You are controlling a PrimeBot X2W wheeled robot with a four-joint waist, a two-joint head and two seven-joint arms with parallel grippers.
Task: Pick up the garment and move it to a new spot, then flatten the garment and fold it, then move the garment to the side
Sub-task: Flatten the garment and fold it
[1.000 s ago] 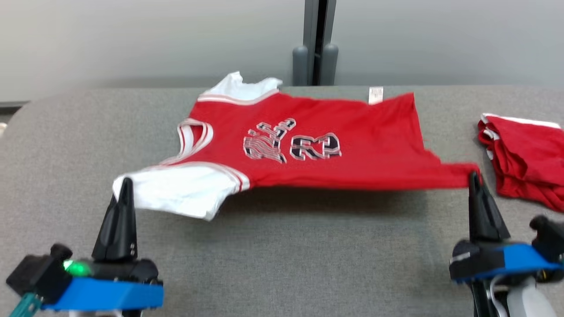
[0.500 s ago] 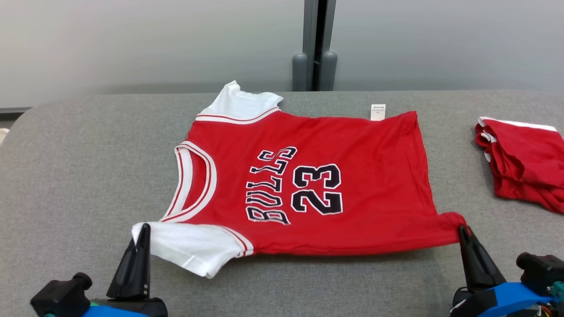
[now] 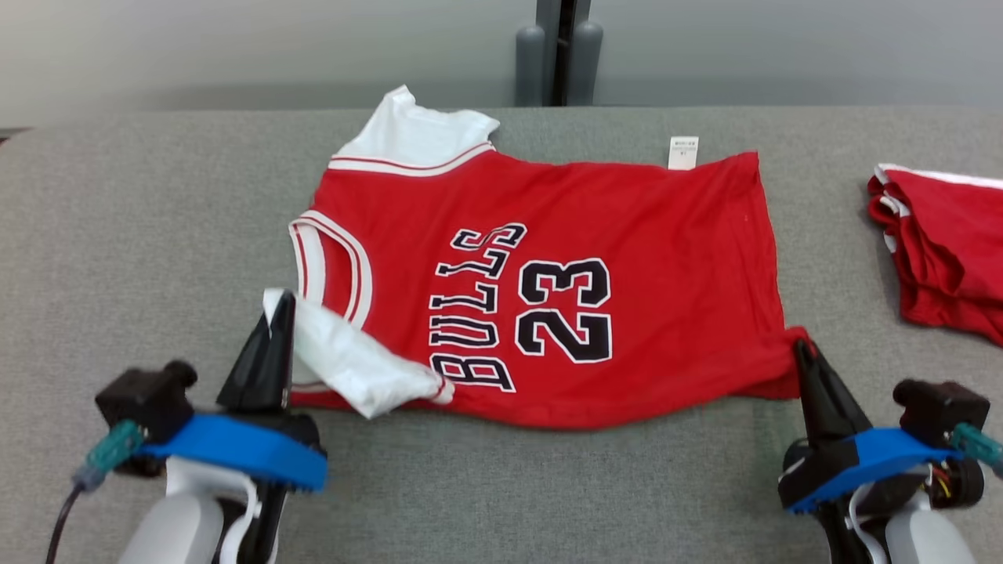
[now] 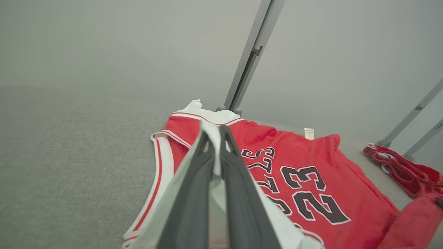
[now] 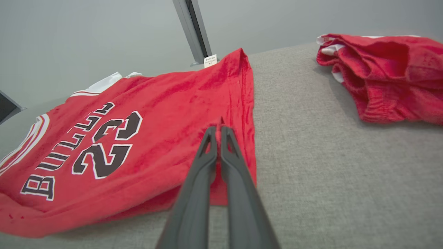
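A: Biggest first. Surface?
B: Grey fabric-covered counter (image 3: 117,235), runs full width of head view. Pale wall behind, w/ a grey upright post (image 3: 558,51) at the far edge, approx centre.
A: Task item?
B: Red basketball jersey with white sleeves (image 3: 666,258), black "BULLS 23" print facing up. Spread mostly flat mid-counter, neck twd robot's left, hem twd right.
A: Anything else on there?
B: Crumpled red garment with white trim (image 3: 948,251), far right, well apart from jersey, partly cut off by frame edge.
A: Tools?
B: Left tool (image 3: 280,301): fingers pressed together on edge of the near white sleeve (image 3: 353,364), pinching it. Sleeve is flipped over onto the red front, its end reaching the "B". Right tool (image 3: 801,346): fingers closed on jersey's near hem corner, red cloth pulled to a point at the tips. Right wrist view shows shadow under that near edge, so it's a bit off the counter there.
A: Small stuff?
B: Far white sleeve (image 3: 411,137) lies flat nr the post. Small white label (image 3: 683,152) sticks out at jersey's far edge nr the hem, resting on counter. Text on it too small to read.
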